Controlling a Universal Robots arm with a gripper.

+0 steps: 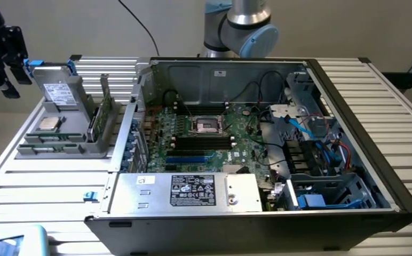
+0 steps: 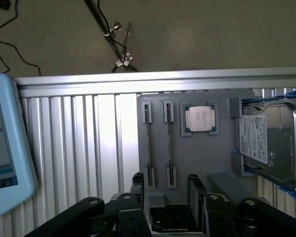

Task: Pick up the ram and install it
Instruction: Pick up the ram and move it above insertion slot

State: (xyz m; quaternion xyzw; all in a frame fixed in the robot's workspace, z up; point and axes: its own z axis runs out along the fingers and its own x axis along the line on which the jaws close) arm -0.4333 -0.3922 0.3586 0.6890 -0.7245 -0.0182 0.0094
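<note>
The claw is hovering by the gray holder, apart and empty. The ram is standing in it, light but breakable; pinching its flat sides looks safest.

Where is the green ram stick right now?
The ram stands on its edge in the gray holder at the exterior view's left, at the holder's front end, away from the hard drive.

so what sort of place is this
Probably a robotics lab bench for PC assembly: an open black metal computer case on a ribbed aluminium table, a grey plastic parts holder carrying a silver hard drive, and a silver-and-blue robot arm behind.
</note>
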